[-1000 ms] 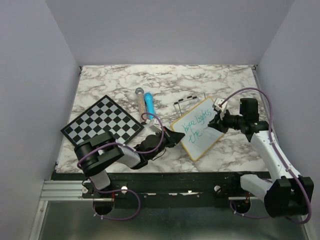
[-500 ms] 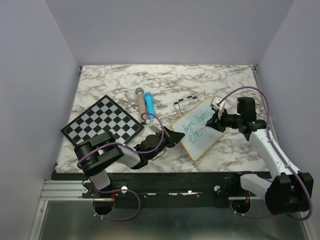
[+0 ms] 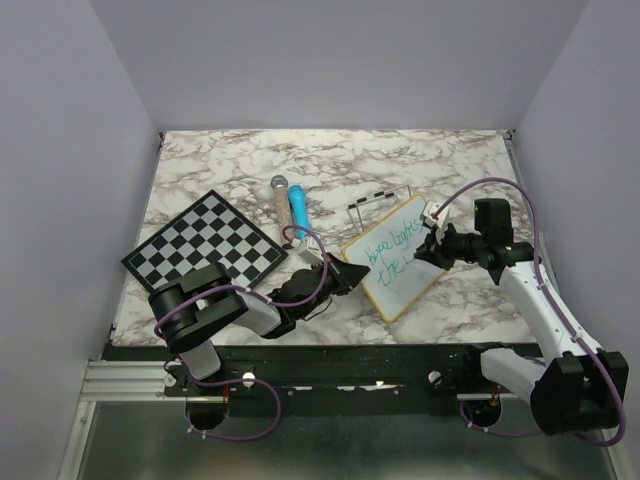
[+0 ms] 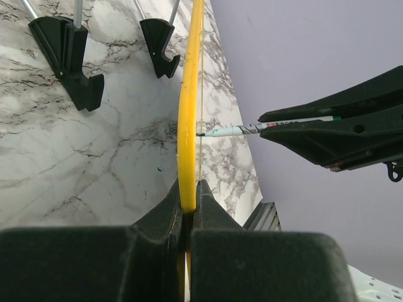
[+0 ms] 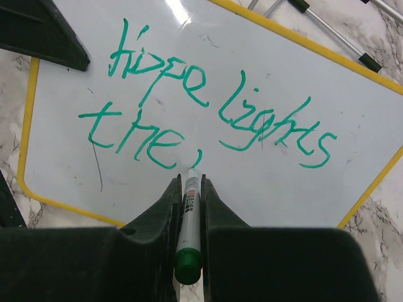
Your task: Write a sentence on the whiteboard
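The whiteboard (image 3: 392, 262), with a yellowish frame, lies tilted at the table's centre right. Green words on it (image 5: 208, 100) read "hope lights" over "the", followed by a short stroke (image 5: 199, 155). My left gripper (image 3: 345, 278) is shut on the board's near left edge; the left wrist view shows the frame (image 4: 187, 119) edge-on between the jaws of that gripper (image 4: 189, 189). My right gripper (image 5: 190, 182) is shut on a green-capped marker (image 5: 189, 217), whose tip touches the board just below the stroke. This marker (image 4: 242, 130) and gripper (image 3: 430, 245) stand over the board's right half.
A black-and-white chessboard (image 3: 205, 248) lies at the left. A blue cylinder (image 3: 298, 210) and a thin tube with a grey cap (image 3: 280, 195) lie to the left of the board. A wire stand with black feet (image 3: 378, 200) sits at the board's far edge, and shows in the left wrist view (image 4: 69, 56).
My right gripper shifted slightly over the board with the marker, and a short green stroke now follows "the". The left gripper and the board have not moved.
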{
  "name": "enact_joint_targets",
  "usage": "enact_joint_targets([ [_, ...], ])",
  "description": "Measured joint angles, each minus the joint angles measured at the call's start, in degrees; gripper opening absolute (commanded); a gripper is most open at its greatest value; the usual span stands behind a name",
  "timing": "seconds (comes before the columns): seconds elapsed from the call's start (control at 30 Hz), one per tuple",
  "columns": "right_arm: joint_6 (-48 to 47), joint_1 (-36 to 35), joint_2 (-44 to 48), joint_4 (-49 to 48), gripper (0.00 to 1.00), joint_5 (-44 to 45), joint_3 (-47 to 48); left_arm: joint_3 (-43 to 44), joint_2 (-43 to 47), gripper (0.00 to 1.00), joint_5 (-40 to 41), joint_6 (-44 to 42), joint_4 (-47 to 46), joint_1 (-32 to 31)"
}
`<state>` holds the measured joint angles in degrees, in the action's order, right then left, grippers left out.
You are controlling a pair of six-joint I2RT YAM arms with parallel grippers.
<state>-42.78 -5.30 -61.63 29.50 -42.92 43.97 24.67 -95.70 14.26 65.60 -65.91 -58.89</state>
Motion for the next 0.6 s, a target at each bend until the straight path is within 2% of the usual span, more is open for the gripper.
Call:
enact_joint_targets([
  [0.6,1.86,0.00,-0.63,-1.29,0.00,2.14,0.13,0.00,0.00,0.00,0.02,-0.02,0.07,0.02],
])
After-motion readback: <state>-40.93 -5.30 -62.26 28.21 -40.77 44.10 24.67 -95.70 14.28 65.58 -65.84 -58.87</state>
